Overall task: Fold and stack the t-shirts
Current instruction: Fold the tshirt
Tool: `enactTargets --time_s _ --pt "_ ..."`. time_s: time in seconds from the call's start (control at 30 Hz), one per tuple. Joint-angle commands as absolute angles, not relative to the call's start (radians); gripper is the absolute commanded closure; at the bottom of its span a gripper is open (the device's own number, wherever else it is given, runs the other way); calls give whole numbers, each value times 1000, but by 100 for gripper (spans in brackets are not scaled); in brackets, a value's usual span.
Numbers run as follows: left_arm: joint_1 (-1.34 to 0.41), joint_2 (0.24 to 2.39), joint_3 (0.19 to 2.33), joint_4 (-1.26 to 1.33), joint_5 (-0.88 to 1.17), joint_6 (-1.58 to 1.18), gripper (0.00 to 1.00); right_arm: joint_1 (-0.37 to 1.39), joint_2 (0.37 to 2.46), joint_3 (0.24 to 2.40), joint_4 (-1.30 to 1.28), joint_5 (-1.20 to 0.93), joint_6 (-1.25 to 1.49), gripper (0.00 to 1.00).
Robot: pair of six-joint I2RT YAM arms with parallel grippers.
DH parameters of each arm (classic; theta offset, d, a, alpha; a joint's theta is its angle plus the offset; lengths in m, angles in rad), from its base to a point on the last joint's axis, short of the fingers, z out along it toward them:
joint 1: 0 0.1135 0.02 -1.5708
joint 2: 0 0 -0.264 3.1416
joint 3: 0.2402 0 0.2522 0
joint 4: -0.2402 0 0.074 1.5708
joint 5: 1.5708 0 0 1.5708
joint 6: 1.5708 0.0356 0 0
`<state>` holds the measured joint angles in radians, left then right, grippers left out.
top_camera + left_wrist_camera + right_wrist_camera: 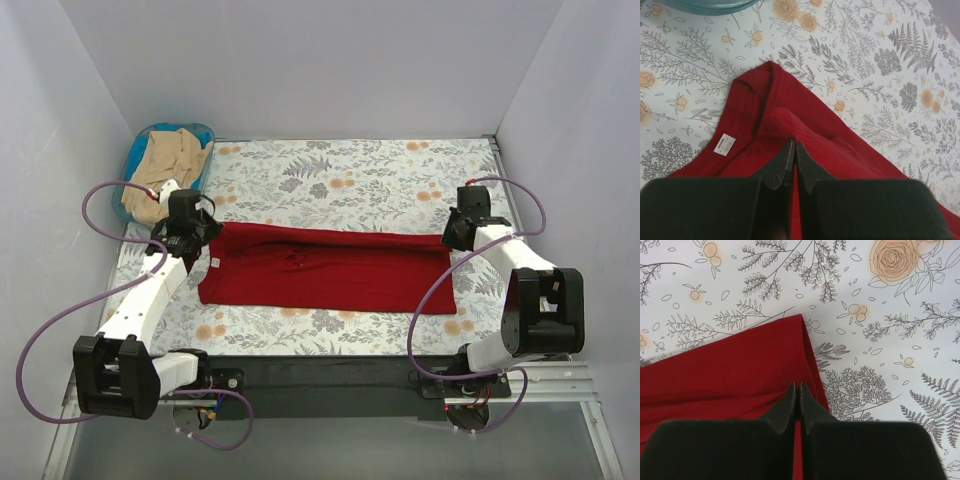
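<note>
The dark red t-shirt (320, 268) lies as a long folded band across the middle of the floral table cover. Its collar and white neck label (724, 144) are at the left end. My left gripper (203, 240) is at that end, with its jaws closed on a raised bunch of red cloth (790, 117) just past the collar; the pinch shows in the left wrist view (792, 146). My right gripper (452, 238) is at the shirt's far right corner, closed on its edge (797, 386). The shirt's far edge runs straight between the two grippers. The beige t-shirt (165, 170) lies crumpled in the basket.
The blue plastic basket (205, 130) stands at the back left corner, just behind the left gripper, and its rim shows in the left wrist view (705, 5). White walls close in the left, back and right. The table's black front edge (330, 375) runs between the arm bases.
</note>
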<state>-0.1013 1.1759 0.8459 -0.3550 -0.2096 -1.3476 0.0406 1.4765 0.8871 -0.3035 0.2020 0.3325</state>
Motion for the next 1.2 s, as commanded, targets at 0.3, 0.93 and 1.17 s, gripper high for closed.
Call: enactTargets --time_s 0.3,0.93,1.17 --pt "-94 1121 796 -431 -268 -1396 100 34 1430 827 -245 206 350 99" --pt "-91 1141 729 -474 -226 -1479 100 21 1330 741 -249 109 383 46" --pt "-91 1143 721 -471 -218 -1471 100 21 1322 704 -256 132 411 48"
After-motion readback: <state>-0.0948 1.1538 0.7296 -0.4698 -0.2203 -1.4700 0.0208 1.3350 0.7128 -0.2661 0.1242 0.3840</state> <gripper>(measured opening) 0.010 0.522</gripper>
